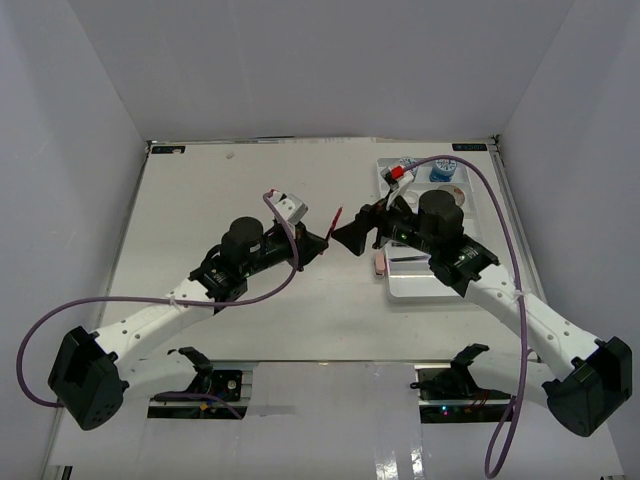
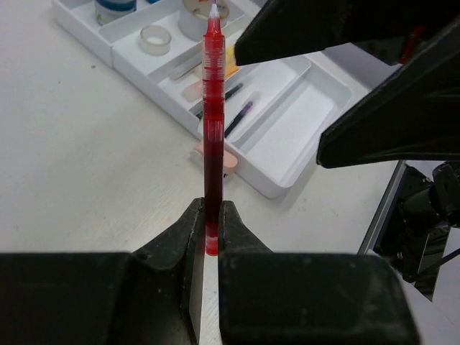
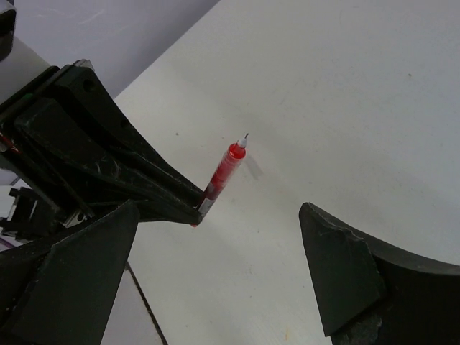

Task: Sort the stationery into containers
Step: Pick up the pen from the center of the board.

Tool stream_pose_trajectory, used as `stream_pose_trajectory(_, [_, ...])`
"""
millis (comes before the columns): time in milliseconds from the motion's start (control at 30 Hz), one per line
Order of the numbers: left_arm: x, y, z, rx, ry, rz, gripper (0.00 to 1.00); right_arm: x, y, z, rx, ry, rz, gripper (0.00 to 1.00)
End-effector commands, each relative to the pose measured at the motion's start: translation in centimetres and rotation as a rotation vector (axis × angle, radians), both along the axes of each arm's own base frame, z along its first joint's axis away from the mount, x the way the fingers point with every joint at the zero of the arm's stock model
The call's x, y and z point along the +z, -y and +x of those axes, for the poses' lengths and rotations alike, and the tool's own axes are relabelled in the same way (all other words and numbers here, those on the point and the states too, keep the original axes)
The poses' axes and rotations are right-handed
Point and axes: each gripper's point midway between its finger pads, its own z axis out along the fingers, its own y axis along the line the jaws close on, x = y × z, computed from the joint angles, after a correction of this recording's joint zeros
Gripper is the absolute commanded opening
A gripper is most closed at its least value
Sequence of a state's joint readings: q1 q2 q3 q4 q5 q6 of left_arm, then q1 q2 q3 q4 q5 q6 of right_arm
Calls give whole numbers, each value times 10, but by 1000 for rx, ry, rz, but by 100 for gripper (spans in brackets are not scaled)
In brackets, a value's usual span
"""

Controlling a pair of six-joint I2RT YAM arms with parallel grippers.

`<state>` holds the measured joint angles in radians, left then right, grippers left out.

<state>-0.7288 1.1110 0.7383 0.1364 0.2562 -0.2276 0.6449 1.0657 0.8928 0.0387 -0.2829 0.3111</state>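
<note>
While left claw [image 2: 211, 217] grips, red pen [image 2: 213, 129] translucent.

The pen [image 2: 213, 144] is red, the tray [image 2: 287, 147] white, the eraser [image 2: 231, 162] pink.

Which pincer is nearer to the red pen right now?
Left. The left pincer is shut on the red pen at its lower end; the right pincer is open, close to the pen's tip but not touching.

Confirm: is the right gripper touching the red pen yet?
Apart. Right wrist view: the red pen sits ahead of the open right gripper, clear of both fingers.
</note>
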Motion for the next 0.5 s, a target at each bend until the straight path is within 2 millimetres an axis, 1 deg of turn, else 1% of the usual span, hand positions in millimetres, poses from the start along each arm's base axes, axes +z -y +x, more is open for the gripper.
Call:
stream_pose_trajectory(0, [35,4,-11,-79,150,-78,0,30,-14,-9,105,20,82,99])
stream_pose_trajectory(100, [42,7,-14,-95,171,-102,0,36,-19,-14,154,34,102,100])
stream_pose_trajectory(133, [44,8,-15,-105,181,-111,0,37,-21,-16,168,36,106,95])
stream_pose_trajectory(200, [46,11,-20,-140,189,-122,0,37,-22,-18,181,38,116,94])
stream_pose_trajectory(267, [49,13,-23,-161,204,-134,0,35,-24,-18,195,32,117,90])
stream_pose_trajectory(300, [49,14,-26,-181,206,-138,0,37,-26,-19,210,38,126,88])
stream_pose_trajectory(400, [50,15,-27,-194,215,-137,0,38,-28,-20,228,37,136,80])
stream_pose_trajectory(433, [51,15,-28,-194,217,-135,0,40,-28,-21,231,44,140,75])
stream_pose_trajectory(467, [51,14,-27,-191,220,-135,0,41,-29,-21,233,45,141,72])
